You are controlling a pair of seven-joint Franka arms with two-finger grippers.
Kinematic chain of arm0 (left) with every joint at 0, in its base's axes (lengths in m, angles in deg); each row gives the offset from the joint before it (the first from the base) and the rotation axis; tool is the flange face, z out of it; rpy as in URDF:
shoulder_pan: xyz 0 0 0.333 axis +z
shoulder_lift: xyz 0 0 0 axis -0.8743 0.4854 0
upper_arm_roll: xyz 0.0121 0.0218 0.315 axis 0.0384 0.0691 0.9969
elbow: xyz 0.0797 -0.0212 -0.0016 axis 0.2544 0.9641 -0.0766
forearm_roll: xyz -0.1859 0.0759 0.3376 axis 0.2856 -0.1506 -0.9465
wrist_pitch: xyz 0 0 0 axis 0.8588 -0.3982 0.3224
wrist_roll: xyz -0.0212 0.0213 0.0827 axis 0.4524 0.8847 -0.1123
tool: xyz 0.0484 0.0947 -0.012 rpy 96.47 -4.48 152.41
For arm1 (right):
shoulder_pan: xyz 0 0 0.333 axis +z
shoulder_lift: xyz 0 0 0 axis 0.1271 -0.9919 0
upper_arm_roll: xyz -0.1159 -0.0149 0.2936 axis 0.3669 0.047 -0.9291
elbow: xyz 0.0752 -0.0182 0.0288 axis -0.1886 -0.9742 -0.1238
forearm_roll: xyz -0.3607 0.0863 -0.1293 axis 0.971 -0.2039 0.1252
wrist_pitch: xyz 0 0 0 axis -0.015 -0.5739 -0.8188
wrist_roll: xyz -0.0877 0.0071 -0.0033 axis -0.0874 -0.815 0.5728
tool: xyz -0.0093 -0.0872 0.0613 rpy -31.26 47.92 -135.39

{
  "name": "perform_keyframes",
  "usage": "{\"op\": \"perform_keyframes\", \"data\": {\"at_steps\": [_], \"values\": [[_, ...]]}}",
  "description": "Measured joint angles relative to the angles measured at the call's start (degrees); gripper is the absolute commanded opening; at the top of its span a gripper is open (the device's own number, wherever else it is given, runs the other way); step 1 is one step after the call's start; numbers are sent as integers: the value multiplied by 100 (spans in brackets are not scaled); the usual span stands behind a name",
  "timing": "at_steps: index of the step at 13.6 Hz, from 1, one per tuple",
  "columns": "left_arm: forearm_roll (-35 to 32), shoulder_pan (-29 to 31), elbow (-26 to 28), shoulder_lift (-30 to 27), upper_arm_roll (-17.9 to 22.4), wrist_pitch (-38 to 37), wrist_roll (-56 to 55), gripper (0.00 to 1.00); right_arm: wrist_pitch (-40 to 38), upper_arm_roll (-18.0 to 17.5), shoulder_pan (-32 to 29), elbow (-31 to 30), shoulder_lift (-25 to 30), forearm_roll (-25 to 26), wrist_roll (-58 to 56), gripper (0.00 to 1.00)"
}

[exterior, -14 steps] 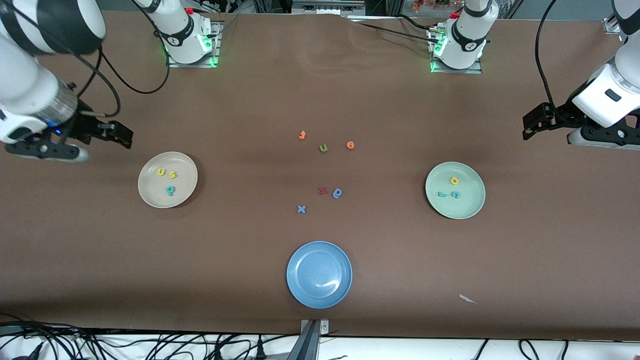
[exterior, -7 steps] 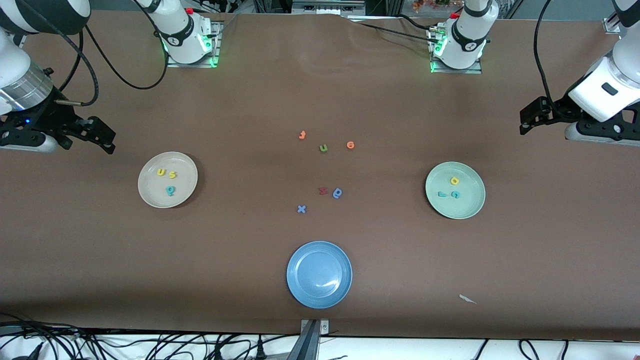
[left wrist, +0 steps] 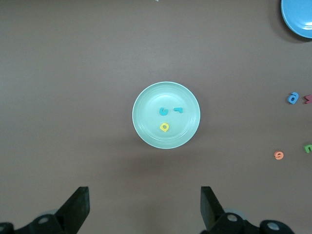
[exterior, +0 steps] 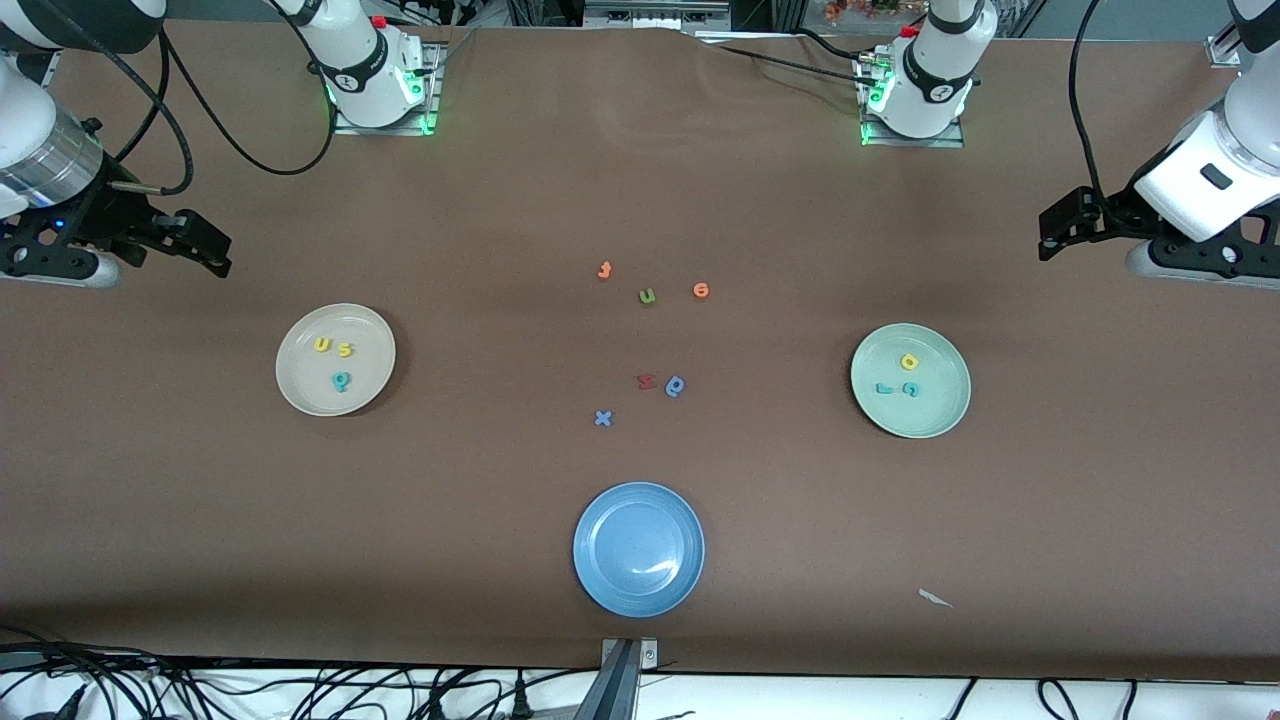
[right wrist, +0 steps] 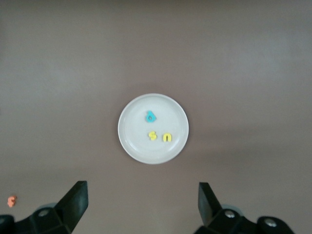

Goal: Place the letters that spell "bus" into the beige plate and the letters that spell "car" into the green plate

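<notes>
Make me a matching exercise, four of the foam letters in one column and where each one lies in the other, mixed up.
Column one:
1. yellow "s"
2. yellow "a"
3. green "u"
4. blue "x"

Column two:
A. on the bare table, beside the orange "e"
B. in the green plate
C. on the bare table, nearest the blue plate
D. in the beige plate

Pairs: 1-D, 2-B, 3-A, 4-C

Three letters (exterior: 335, 357) lie in each end plate (exterior: 300, 385); loose letters (exterior: 650, 340) between.

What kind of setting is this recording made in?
Probably a robotics lab bench: arm bases bolted to a brown-covered table, loose cables along its edge, and foam letters laid out between plates.
</notes>
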Motion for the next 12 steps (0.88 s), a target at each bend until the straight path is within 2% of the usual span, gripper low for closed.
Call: {"op": "perform_keyframes", "data": {"at_steps": [12], "values": [[0,-10,0,0,1,-24,0,100,-809,84,-210,2,29,-2,-348,100]]}}
